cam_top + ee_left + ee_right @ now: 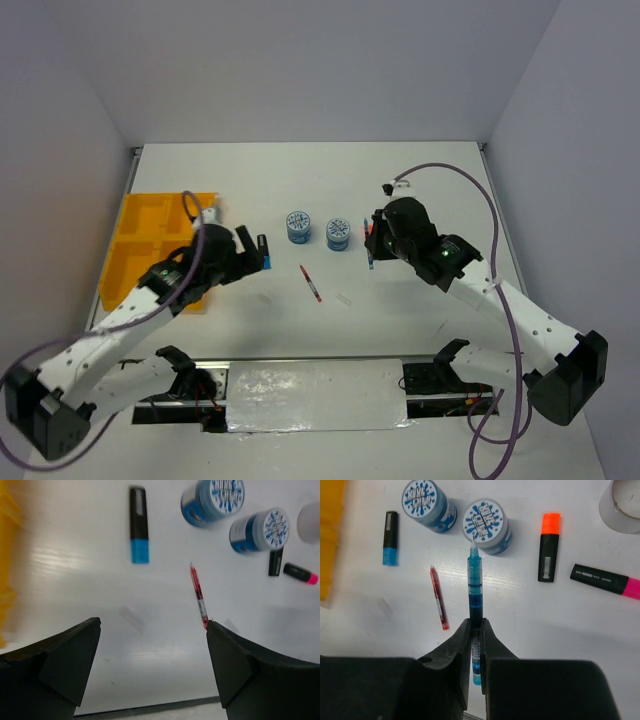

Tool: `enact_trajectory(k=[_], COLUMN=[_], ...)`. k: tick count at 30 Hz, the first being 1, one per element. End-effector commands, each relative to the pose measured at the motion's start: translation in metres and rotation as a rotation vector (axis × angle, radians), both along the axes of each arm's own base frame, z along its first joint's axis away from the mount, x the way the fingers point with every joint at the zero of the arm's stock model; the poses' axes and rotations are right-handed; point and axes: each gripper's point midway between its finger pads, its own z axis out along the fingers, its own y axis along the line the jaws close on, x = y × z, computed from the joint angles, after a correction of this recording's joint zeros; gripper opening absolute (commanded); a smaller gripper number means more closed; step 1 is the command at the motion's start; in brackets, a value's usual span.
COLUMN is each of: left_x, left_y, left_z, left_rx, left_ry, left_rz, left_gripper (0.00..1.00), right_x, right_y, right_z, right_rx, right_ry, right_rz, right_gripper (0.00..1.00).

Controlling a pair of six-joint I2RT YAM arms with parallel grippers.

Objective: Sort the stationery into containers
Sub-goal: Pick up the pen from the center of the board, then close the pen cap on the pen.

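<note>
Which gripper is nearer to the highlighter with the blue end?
Left. The left gripper hovers open just beside the blue-ended highlighter; the right gripper, shut on the blue pen, is past both patterned rolls.

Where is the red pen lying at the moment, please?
In the top view the red pen lies loose on the table, near its middle, just on the near side of the left-hand patterned roll.
</note>
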Motion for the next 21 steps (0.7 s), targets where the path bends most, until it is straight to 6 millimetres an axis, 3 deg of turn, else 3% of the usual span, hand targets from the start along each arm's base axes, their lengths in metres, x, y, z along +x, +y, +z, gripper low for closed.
enact_trajectory(k=[1,5,9,10,15,21], left_x=[0.006,-0.002,-0.013,-0.02,-0.02,-0.023], left_y=[-0.033,-0.038,-0.027,-0.023,-0.035,-0.045], left_z=[-0.014,-0.043,-0.065,-0.076,-0.086,-0.111], left_rx=[-0.033,-0.069,-0.048,0.004,0.026,0.032], left_ry=[0.06,0.173,0.258,0.303,0.392,0.467], left_rz=[0.182,0.317,0.511,0.528,0.55,0.582], left_gripper=[0.99,0.97,0.95,0.94,0.87,0.85], right_x=[-0.019,-0.024,-0.029,-0.03,-0.03,-0.028], right_y=[-0.004,-0.008,-0.008,-0.008,-0.004,0.001], right_z=[-0.005,-0.003,-0.007,-0.01,-0.013,-0.015], right_rx=[-0.062,-0.067,-0.061,-0.064,-0.057,-0.058], right_ry=[0.047,0.036,0.034,0.038,0.042,0.039], right_rz=[0.065,0.069,0.083,0.083,0.104,0.122], right_gripper=[0.0,0.0,0.0,0.0,0.0,0.0])
